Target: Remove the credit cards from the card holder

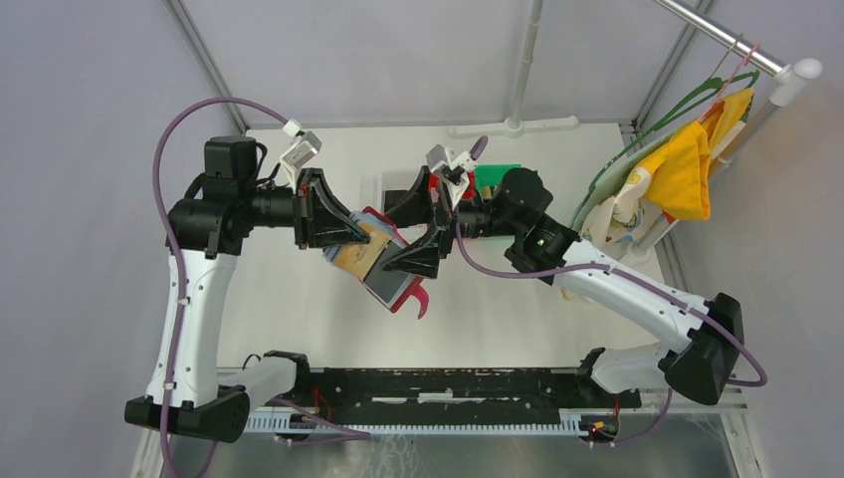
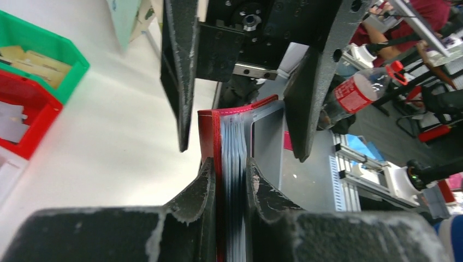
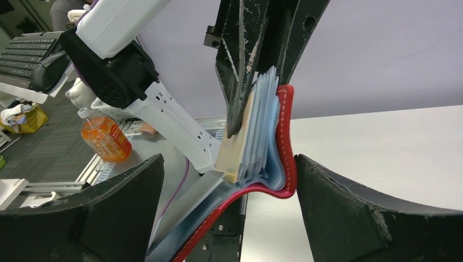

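Observation:
The dark red card holder (image 1: 398, 289) hangs open above the table, held between the two arms. My left gripper (image 1: 353, 237) is shut on one half of it; in the left wrist view its fingertips (image 2: 207, 180) pinch the red cover (image 2: 210, 136) and the stack of pale sleeves. A tan credit card (image 1: 356, 256) and a grey one (image 1: 390, 282) show inside. My right gripper (image 1: 386, 237) is open and straddles the holder. In the right wrist view (image 3: 229, 191) the red cover (image 3: 285, 136) touches the right fingertip (image 3: 327, 191), and the tan card (image 3: 236, 147) sticks out.
A green bin (image 1: 498, 177) and a red bin (image 2: 22, 109) stand at the back of the table, the green one (image 2: 49, 46) holding tan cards. A hanger rack with yellow cloth (image 1: 687, 169) is at the right. A white T-shaped stand (image 1: 513, 126) is at the far edge.

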You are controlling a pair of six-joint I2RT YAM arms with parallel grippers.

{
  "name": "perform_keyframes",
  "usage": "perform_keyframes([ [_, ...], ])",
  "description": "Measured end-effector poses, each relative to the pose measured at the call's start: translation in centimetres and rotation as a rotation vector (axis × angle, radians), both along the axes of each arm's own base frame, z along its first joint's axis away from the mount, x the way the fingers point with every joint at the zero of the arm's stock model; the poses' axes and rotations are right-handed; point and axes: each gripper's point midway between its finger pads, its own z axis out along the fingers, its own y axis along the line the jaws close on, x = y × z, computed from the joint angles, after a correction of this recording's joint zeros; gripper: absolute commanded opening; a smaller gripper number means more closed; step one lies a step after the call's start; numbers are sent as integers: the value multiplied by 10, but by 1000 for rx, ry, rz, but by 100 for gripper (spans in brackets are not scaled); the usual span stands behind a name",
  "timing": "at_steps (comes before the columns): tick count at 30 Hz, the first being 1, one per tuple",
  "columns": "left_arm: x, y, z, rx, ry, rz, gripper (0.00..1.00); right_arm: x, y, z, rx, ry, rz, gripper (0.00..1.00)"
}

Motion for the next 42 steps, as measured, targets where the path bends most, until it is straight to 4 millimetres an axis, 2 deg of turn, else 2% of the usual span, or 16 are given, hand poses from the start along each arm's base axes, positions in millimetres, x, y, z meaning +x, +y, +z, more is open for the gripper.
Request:
perform_keyframes([
  [5,-10,-1,6,-25,30,-23,11,1,6,-1,-17,6,31,79],
  [8,-18,-1,12,-44,37,-39,13,0,6,-5,-31,12,46,77],
  [18,-26,-2,24,-92,69,-74,13,-9,-19,-17,-28,-25,44,81],
  [23,-27,-2,26,-100,61,-79,13,-6,-23,-17,-47,-33,38,93],
  [26,-27,-2,25,-97,45,-71,12,-6,-25,-5,-31,-29,44,98],
  [31,-22,-1,14,-63,7,-11,12,-10,-25,22,59,-7,68,98],
  [33,-17,0,5,-35,-10,13,12,-9,-22,26,76,7,75,98],
  [39,-4,5,-27,55,15,48,12,7,-5,16,48,54,70,98],
  [42,-3,7,-34,85,11,57,12,14,3,5,4,54,53,94],
])
